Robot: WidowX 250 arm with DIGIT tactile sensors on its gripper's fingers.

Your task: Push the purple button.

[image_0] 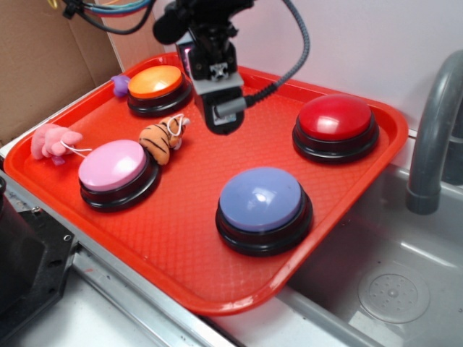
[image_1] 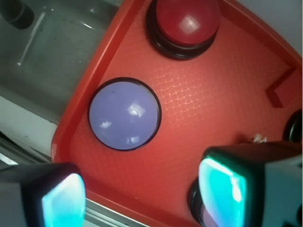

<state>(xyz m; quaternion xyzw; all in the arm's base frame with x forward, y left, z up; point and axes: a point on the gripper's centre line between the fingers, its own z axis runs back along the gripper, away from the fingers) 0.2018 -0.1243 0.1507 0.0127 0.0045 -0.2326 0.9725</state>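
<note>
The purple button (image_0: 261, 200) is a glossy lavender dome on a black base, standing near the front of the red tray (image_0: 181, 238). The wrist view shows that purple button (image_1: 124, 114) from above, ahead of the fingers. My gripper (image_0: 223, 116) hangs in the air above the tray's middle, behind and to the left of the button, well clear of it. In the wrist view the gripper (image_1: 142, 196) is open, its two teal pads (image_1: 222, 191) wide apart with nothing between them.
A red button (image_0: 336, 124) stands at the tray's back right, an orange button (image_0: 155, 84) at the back left and a pink button (image_0: 113, 168) at the front left. A small tiger plush (image_0: 163, 139) and pink plush (image_0: 52, 141) lie nearby. A sink (image_0: 391, 282) borders the right.
</note>
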